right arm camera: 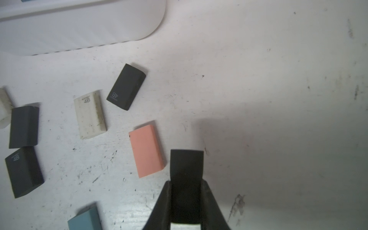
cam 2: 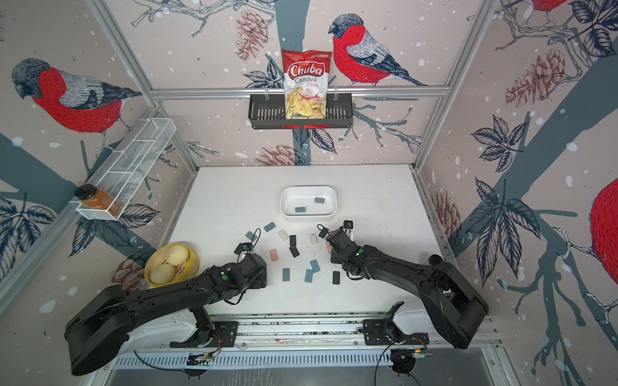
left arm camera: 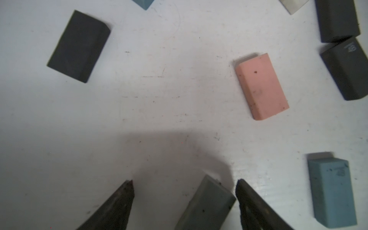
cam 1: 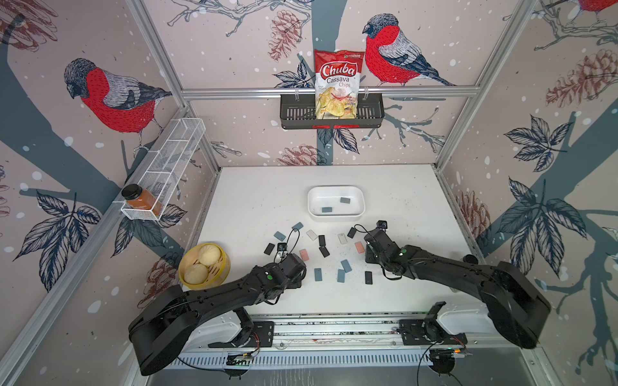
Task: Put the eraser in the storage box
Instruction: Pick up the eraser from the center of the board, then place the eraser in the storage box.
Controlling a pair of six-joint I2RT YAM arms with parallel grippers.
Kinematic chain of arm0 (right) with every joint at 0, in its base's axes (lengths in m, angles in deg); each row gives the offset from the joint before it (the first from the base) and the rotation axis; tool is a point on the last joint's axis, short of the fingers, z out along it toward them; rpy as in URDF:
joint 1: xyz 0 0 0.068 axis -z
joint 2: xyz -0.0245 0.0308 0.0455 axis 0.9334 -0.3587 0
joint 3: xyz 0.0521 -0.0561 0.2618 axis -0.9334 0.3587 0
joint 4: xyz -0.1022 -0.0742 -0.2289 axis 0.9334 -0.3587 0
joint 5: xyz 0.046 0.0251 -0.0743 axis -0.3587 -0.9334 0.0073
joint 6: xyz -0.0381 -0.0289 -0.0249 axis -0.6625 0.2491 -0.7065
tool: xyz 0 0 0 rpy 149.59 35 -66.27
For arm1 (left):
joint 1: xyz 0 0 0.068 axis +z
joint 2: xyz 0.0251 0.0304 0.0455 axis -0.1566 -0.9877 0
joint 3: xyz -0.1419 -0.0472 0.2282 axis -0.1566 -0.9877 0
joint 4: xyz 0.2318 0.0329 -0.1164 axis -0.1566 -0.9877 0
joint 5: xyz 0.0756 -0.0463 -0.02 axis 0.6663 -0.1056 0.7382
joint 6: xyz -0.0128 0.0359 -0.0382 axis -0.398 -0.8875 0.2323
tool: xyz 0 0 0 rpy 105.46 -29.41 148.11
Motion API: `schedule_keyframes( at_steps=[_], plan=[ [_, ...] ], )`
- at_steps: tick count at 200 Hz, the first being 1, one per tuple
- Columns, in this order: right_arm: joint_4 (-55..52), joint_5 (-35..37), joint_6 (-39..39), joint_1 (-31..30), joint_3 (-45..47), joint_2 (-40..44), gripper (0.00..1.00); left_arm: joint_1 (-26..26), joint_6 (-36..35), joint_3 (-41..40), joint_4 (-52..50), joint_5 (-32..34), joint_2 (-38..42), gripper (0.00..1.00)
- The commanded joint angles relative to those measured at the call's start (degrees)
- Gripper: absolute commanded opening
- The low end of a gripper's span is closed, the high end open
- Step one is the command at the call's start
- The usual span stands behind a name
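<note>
Black eraser (right arm camera: 186,169) between right jaws

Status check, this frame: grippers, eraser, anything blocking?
Right gripper: jaws shut on black eraser, not yet at storage box. Left gripper: jaws open around grey eraser. Loose erasers lie between; nothing tall.

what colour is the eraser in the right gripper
Black. The eraser held by the right gripper shows best in the right wrist view.

1. Only one rounded corner of the storage box (right arm camera: 79,25) shows in the right wrist view; the rest is cut off.
2. Grey eraser (left arm camera: 207,207) by the left gripper (left arm camera: 184,182) runs off the frame.
3. Black eraser (right arm camera: 187,167), pinched in the right gripper (right arm camera: 186,181), has its rear end in view.
</note>
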Motion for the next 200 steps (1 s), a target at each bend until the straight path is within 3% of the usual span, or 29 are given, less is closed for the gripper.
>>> schedule_keyframes(
  at_steps=[1,44,80,133,200],
  plan=[
    [-1.5,0.7,0.2,-0.1,-0.6,1.5,0.08,-0.3,-0.2,-0.1,0.6,-3.4,-1.2,0.76],
    [-3.2,1.4,0.2,-0.1,-1.6,3.5,0.08,-1.6,0.4,0.0,-0.3,-4.9,-0.9,0.66],
    [-4.4,2.2,0.1,-0.1,-2.6,5.7,0.08,-5.8,3.6,0.9,-3.4,-5.3,1.2,0.69],
    [-5.3,1.9,0.2,0.0,-3.3,6.5,0.07,-6.0,3.8,-0.5,-4.2,-4.1,-0.2,0.69],
    [-6.1,1.6,0.3,0.0,-4.1,7.7,0.06,-6.1,4.1,0.0,-4.1,-4.5,-1.9,0.53]
  ],
)
